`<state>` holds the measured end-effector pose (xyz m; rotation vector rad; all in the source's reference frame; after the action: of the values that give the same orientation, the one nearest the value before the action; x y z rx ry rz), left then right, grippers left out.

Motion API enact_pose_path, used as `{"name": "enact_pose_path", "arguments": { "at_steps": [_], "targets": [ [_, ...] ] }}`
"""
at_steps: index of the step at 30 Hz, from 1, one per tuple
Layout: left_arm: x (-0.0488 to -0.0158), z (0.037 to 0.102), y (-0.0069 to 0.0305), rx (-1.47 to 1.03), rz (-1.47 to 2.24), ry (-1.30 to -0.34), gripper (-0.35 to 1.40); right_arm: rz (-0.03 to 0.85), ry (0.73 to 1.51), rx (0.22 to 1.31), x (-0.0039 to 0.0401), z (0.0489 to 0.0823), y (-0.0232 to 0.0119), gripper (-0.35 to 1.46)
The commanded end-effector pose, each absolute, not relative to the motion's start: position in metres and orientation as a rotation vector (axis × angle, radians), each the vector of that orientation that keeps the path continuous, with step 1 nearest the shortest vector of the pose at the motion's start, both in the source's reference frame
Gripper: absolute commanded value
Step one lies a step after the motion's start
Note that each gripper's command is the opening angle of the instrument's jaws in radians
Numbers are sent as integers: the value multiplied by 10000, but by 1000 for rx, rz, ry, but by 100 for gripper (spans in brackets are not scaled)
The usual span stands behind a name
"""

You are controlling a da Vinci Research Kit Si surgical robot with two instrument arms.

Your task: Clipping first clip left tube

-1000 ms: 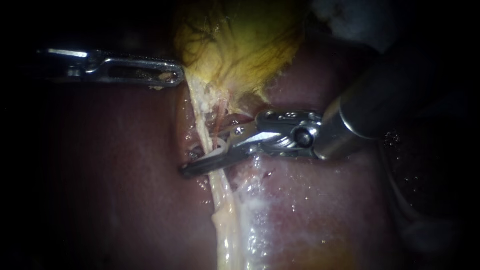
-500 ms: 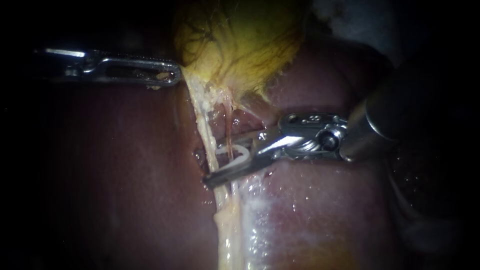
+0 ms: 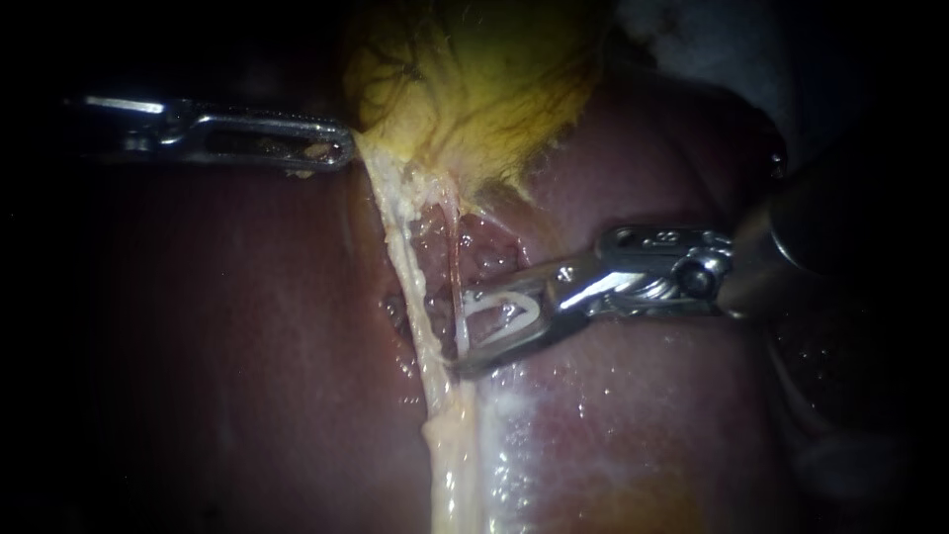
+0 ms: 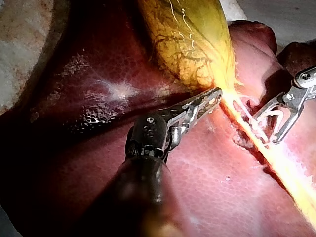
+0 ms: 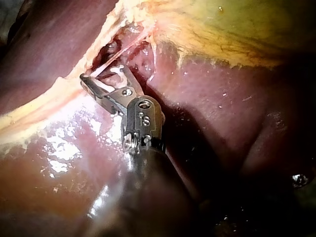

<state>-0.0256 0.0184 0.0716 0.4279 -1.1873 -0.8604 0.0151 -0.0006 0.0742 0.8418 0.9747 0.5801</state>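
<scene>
Left tool (image 3: 341, 148) pinches the gallbladder (image 3: 474, 79); right tool (image 3: 463, 332) holds an open clip (image 3: 504, 297); the endoscope view shows a thin tube (image 3: 457, 267) crossing its mouth

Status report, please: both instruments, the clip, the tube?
Left instrument shut on gallbladder. Right instrument holds open clip at thin tube, not closed. Nothing in the way.
</scene>
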Motion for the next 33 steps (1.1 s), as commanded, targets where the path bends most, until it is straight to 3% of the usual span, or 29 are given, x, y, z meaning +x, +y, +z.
{"name": "enact_pose_path", "arguments": {
  "at_steps": [1,9,21,33],
  "targets": [
    [-256,716,184,428,-860,-1188,-35,579,975,843,150,742,-6,59],
    [-255,715,184,429,-860,-1188,-35,556,981,845,139,729,-6,60],
    [-255,715,184,429,-859,-1188,-35,465,1024,915,146,674,-17,60],
    [-256,716,184,429,-860,-1188,-35,414,1084,956,169,684,-20,60]
  ]
}}
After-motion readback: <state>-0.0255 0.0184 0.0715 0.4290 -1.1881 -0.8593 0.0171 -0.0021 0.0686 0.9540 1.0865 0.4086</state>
